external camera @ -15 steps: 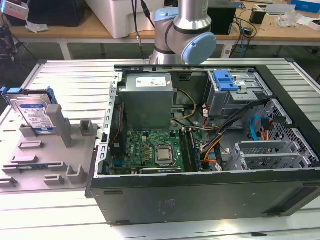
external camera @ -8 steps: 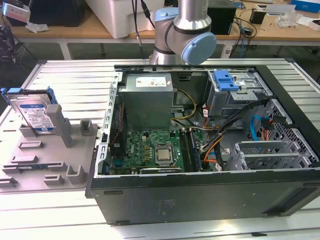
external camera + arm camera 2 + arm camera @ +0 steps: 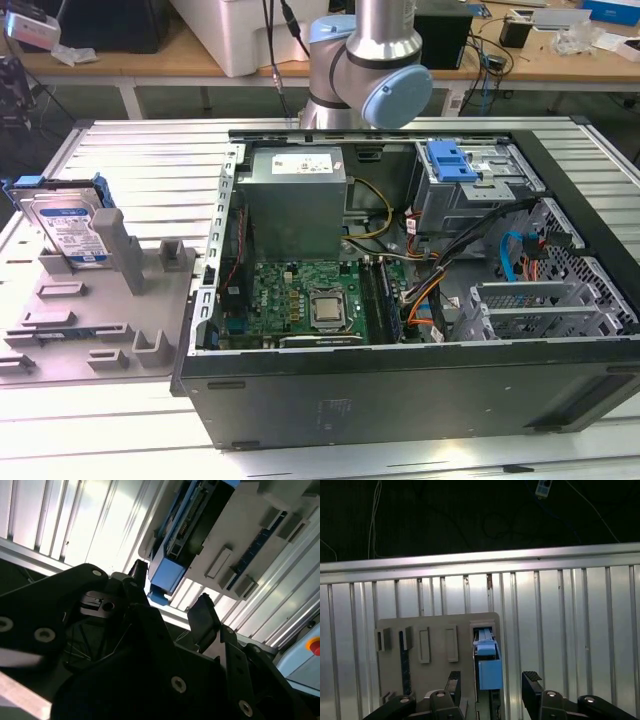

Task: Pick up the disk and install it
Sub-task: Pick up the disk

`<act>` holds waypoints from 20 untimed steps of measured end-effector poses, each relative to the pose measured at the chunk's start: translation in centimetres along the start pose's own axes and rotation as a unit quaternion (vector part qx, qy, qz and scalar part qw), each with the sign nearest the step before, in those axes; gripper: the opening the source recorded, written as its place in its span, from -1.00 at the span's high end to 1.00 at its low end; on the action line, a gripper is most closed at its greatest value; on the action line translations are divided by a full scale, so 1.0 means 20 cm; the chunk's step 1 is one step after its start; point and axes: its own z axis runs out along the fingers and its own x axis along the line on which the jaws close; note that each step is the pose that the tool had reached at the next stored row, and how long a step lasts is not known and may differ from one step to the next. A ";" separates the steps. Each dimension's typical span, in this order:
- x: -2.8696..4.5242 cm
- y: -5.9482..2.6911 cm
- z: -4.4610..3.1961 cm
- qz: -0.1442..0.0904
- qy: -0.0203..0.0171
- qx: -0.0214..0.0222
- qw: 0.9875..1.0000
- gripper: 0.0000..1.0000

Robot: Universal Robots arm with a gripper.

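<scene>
The disk (image 3: pixel 72 225) stands on edge in a slot of the grey fixture (image 3: pixel 100 320), at the exterior view's left. It is a silver drive with a white-and-blue label in a blue carrier. In the first wrist view, my gripper (image 3: pixel 492 685) is open, and the disk's blue carrier (image 3: pixel 487 670) shows in the gap beyond the two black fingertips. The second wrist view has the disk (image 3: pixel 172 555) and the open gripper (image 3: pixel 170 594) lined up the same way. Nothing is between the fingers, and they stand apart from the disk.
An open computer case (image 3: pixel 400 390) lies at the exterior view's middle and right. Inside are a motherboard, a power supply, cables and a metal drive cage with a blue latch (image 3: pixel 450 160). The arm's column (image 3: pixel 365 60) rises behind the case. The ribbed metal table (image 3: pixel 570 630) carries everything.
</scene>
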 end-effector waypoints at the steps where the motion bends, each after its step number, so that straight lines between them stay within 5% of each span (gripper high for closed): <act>1: 0.000 0.000 0.002 -0.001 0.001 0.000 1.000 -0.20; 20: -0.010 0.011 0.053 -0.032 0.010 0.002 0.999 -0.20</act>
